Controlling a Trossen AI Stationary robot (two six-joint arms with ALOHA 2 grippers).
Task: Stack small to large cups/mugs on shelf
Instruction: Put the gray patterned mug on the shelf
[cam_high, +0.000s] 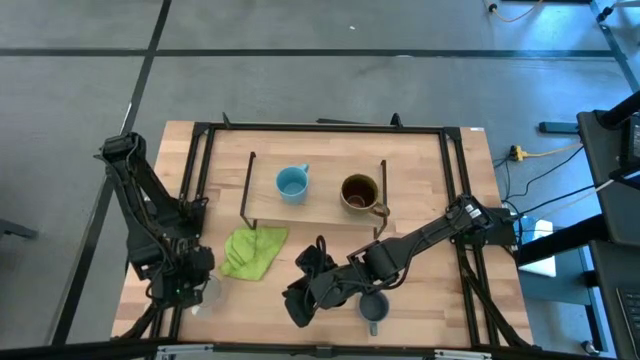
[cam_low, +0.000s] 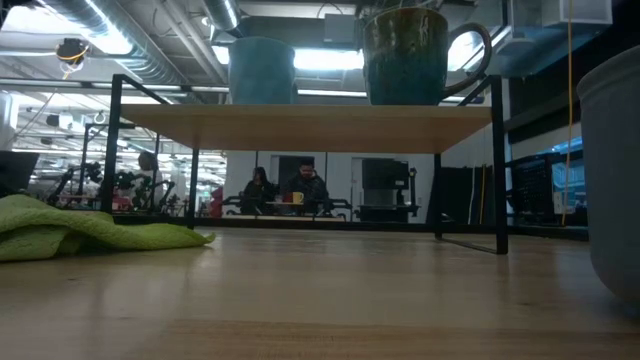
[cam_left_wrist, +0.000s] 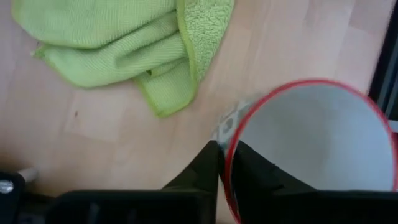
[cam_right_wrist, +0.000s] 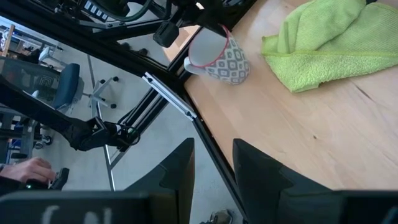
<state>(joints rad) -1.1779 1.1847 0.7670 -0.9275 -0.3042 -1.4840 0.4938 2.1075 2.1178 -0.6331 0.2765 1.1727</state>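
Reading the high view as a clock face centred on the table.

At 8 o'clock, near the table's edge: left gripper, clamped on the white mug. Grips the red rim with one dark finger inside the cup and the other against the patterned outer wall, closed down to the thickness of the wall. Stands upright on the wood, mouth up.

At 9 o'clock, closer to the centre: green cloth, crumpled, just beside the white mug but apart from it.

At 12 o'clock: shelf, carrying two mugs. Toward its 9 o'clock end, the light blue mug; toward its 3 o'clock end, the brown mug, dark inside. Both upright, well apart from each other, not stacked.

At 5 o'clock, near the front edge: grey-blue mug, upright on the tabletop, right beside the right arm; cannot tell whether touching.

At 6 to 7 o'clock: right gripper, parted with a clear gap between the fingers and nothing held. Hangs over the front part of the table, between the cloth and the grey-blue mug, pointing toward the white mug.
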